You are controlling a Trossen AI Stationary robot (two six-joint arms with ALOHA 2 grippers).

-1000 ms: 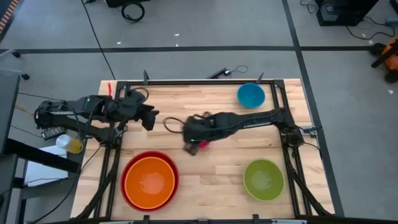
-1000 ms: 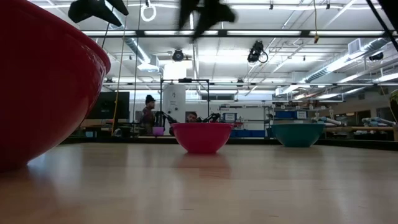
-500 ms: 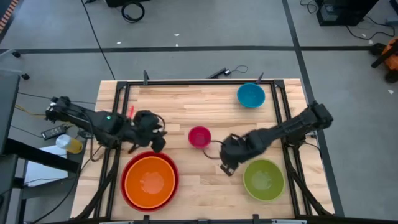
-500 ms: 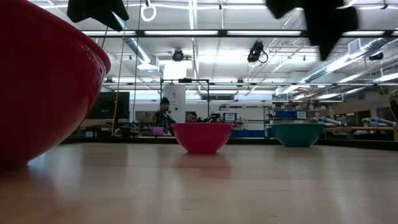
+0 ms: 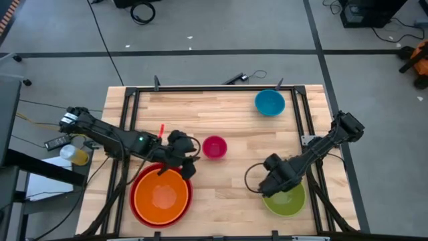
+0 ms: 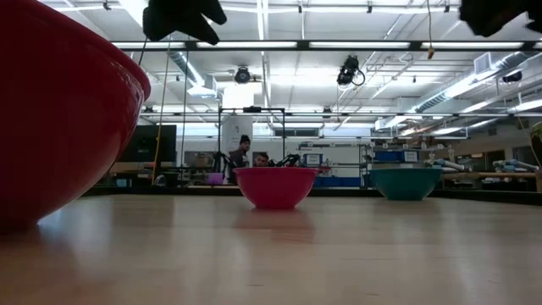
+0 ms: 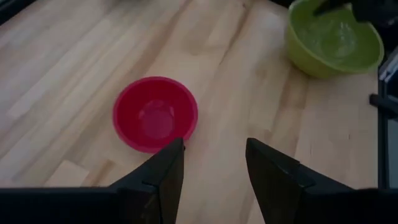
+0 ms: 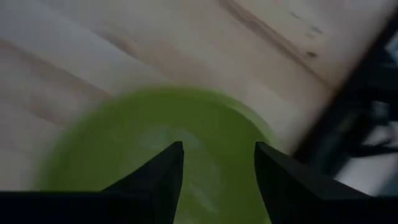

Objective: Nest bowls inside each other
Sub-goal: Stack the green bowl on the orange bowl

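Note:
The orange bowl [image 5: 160,195] sits nested in the red bowl [image 5: 186,199] at the near left. The small pink bowl [image 5: 215,147] stands on its base mid-table, the blue bowl [image 5: 270,102] at the far right, and the green bowl [image 5: 286,197] at the near right. My left gripper [image 5: 188,165] hangs open above the red bowl's far right rim, and its wrist view shows the pink bowl [image 7: 155,114] just beyond its fingers. My right gripper [image 5: 271,181] hangs open, pointing down over the green bowl's [image 8: 149,155] far left rim.
Black frame rails [image 5: 127,127] run along the table's left and right sides, and a cable [image 5: 249,75] lies at the far edge. Bare wood [image 5: 227,194] lies between the orange and green bowls. A person [image 6: 244,152] stands far off in the room beyond.
My right gripper has swung from over the pink bowl toward the table's near right, sinking and tipping down over the green bowl. My left gripper has moved toward the table's right and near edge, above the red bowl's far rim. No bowl has moved.

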